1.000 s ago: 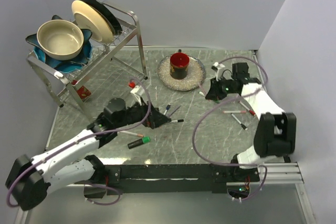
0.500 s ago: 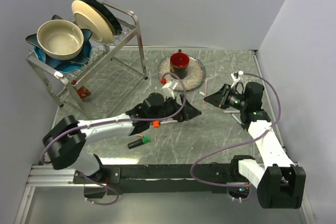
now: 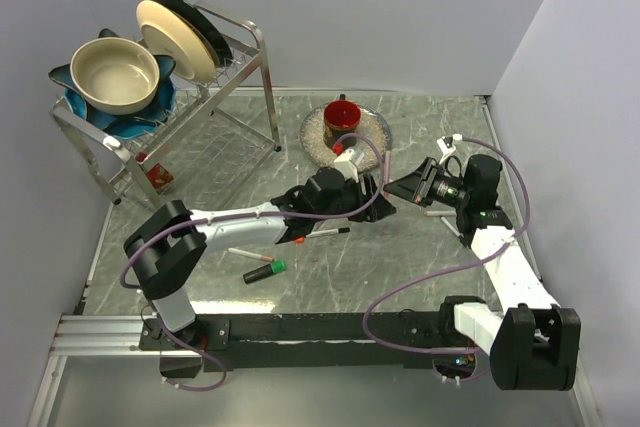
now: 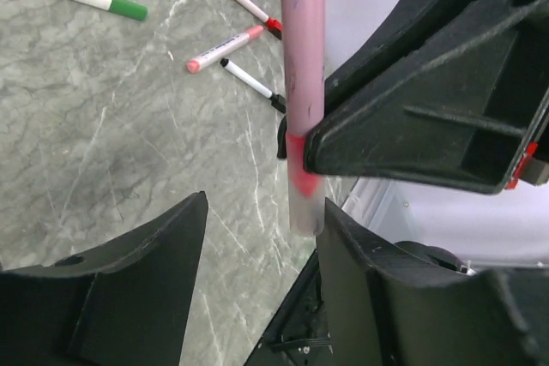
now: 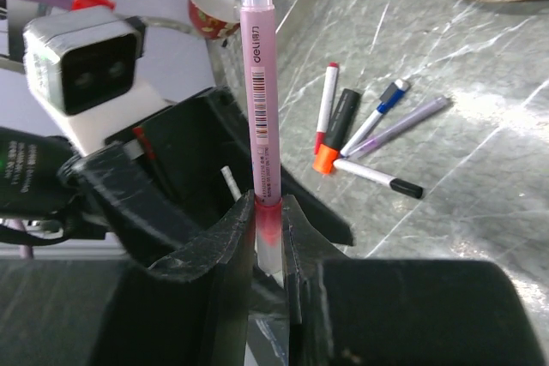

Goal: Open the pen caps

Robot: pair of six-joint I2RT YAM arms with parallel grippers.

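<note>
Clamping tight, the right gripper [image 5: 268,212] is pinching the pink pen [image 5: 260,83] low on its barrel, jaws almost together, right at the red band where the frosted cap [image 4: 305,207] begins. That cap is still on. The left gripper [image 4: 262,212] is standing part-open around the same capped end. The cap is sitting against or just beside one finger [image 4: 369,280], I cannot tell which, and the other finger is well apart from it.

Both grippers are meeting above the table [image 3: 400,267]. Down there more pen caps [image 5: 410,189] are sitting on their pens: an orange cap [image 5: 323,160] on a black marker [image 5: 343,109], a red cap [image 5: 333,67], a green cap [image 4: 127,11]. Beyond, a red mug [image 3: 342,123] is resting on a round mat [image 3: 375,142], with a dish rack [image 3: 245,57] far left.
</note>
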